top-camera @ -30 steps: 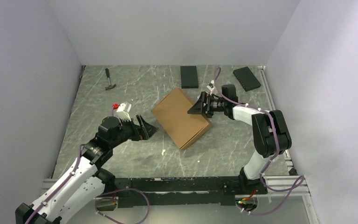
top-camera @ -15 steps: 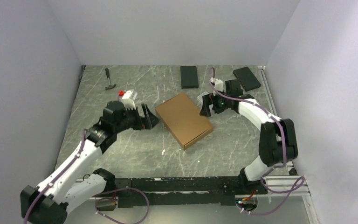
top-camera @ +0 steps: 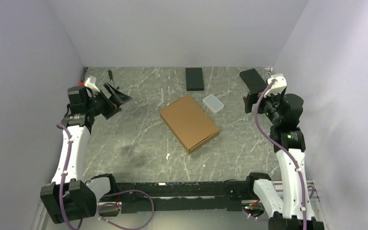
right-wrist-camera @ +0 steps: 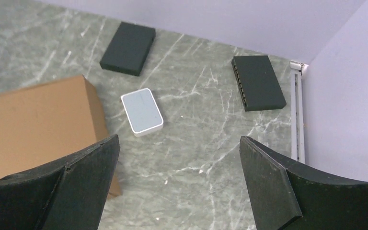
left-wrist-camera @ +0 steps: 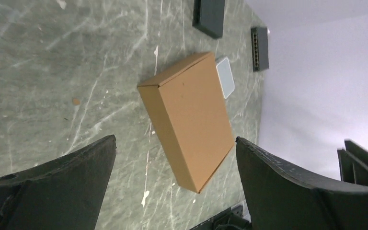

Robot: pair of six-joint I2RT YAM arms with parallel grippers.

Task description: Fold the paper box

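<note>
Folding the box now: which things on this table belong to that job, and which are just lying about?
Job: paper box.
Lying about: white case; black slab; second black slab; hammer, mostly hidden.

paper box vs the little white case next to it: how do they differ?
Colour: the paper box is plain brown cardboard; the white case is pale grey-white with a lighter rim.
Size: the paper box is far larger and stands taller; the white case is low and slim.
Corners: sharp on the paper box, rounded on the white case.
Shared: both are rectangular and lie flat on the table.
</note>
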